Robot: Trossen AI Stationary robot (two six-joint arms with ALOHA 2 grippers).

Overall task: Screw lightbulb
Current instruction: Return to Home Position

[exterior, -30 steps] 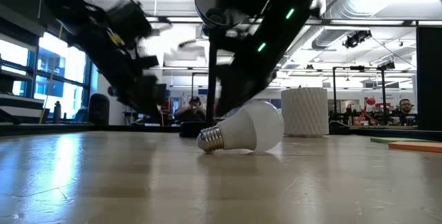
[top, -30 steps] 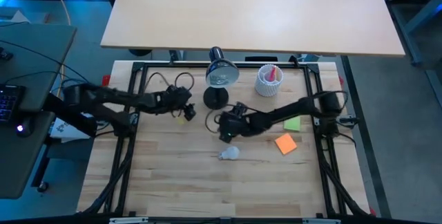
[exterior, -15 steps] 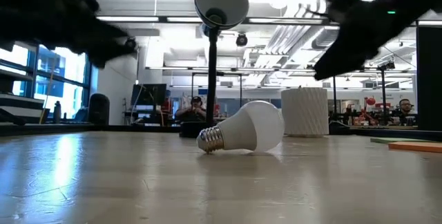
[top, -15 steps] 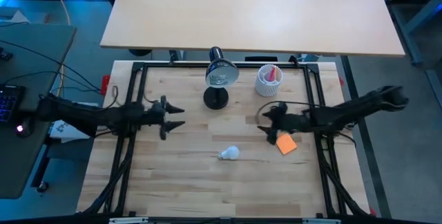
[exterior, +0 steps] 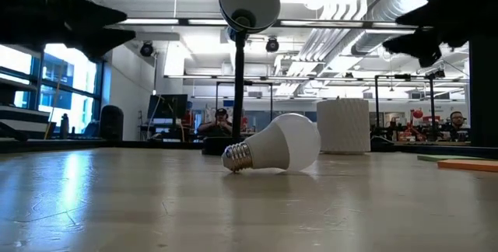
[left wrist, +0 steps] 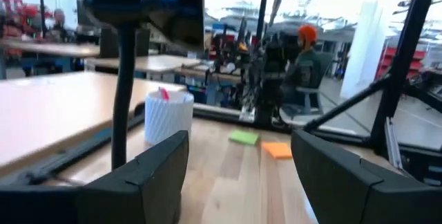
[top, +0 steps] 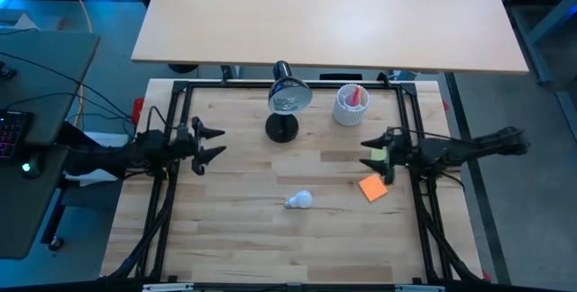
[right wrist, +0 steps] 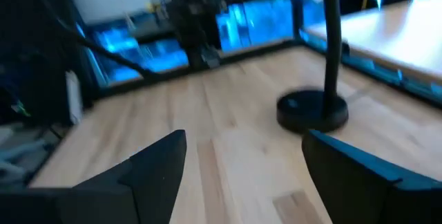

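Lightbulb lies on its side mid-counter, in front of the desk lamp, not socketed. Left tool and right tool are both spread apart and empty at opposite counter edges. Bulb looks light, fragile, slick and likely to roll. I'd grip the globe gently, leaving the threads free. Low view shows the screw base clearly; overhead barely does, but it places both tools.

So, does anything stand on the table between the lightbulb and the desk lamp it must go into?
Nothing visible does. The lightbulb lies on its side on bare wood, in front of the lamp. The white cup and the orange note sit off toward the right arm's side.
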